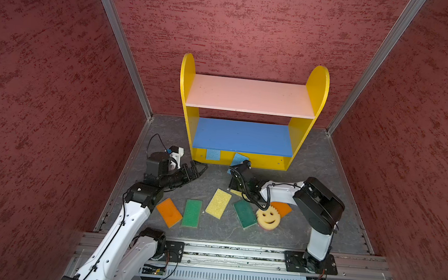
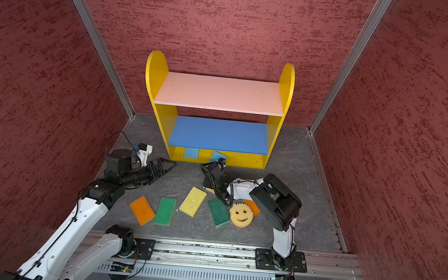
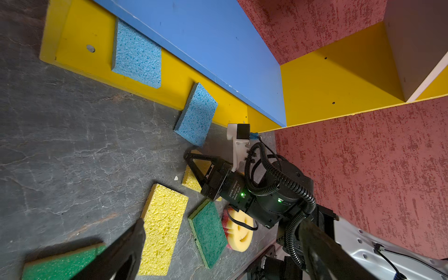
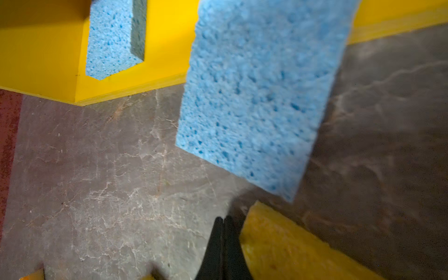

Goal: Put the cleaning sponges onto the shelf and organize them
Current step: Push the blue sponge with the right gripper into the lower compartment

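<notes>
Two blue foam rectangles: both sit at the yellow base of the small three-tier shelf point(image 1: 187, 72), below its blue middle board point(image 1: 242, 136) and pink top board point(image 1: 249, 94).
Flat blue sponge point(image 1: 213, 154): lies on the base toward its left end, its far part tucked under the blue board.
Slanted blue sponge point(image 1: 239, 159): near the middle of the base and turned askew, with one end on the base and the other sticking out past the front edge over the grey stone-patterned floor point(image 1: 306, 221).
Right gripper point(image 4: 223, 220): black fingers pressed together with nothing between them. It is low over the floor, just short of the slanted blue sponge and apart from it.
Half-hidden yellow sponge point(image 4: 278, 244): lies on the floor right beside the right gripper's fingers, mostly covered by that arm in both top views.
Left gripper point(image 1: 198, 169): jaws spread wide and empty, high over the floor off the shelf's left front corner.
Floor row, left to right in both top views: orange rectangular sponge point(image 1: 169, 212), green rectangular sponge point(image 1: 192, 212), yellow rectangular sponge point(image 1: 218, 203), second green sponge point(image 1: 245, 214), and round yellow smiley sponge point(image 1: 268, 216), pink underneath.
Second orange sponge point(image 1: 283, 208): just behind the smiley, partly under the right arm.
</notes>
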Tool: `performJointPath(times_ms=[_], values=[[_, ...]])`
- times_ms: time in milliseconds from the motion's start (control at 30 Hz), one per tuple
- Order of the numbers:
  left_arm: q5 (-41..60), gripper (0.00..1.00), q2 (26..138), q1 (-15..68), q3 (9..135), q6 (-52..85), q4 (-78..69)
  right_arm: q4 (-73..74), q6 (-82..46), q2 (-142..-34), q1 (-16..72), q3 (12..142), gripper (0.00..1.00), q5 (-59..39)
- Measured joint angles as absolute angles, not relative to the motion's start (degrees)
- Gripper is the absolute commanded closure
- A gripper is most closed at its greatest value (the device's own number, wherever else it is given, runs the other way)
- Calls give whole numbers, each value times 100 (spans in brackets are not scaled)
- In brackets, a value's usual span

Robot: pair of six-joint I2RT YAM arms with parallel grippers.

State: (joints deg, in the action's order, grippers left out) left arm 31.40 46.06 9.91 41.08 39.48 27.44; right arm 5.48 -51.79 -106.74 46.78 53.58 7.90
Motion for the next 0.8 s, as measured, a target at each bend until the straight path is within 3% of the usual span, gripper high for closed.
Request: performJointPath(times_ms=[300,800], values=[[3142,1,4606,989,4108,3938,2738,174,-5205,-10276,4534,5061,100,1116],[3107,1,4460,958,4106,3913,2775,1363,-5367,-11078,4491,5454,100,548]])
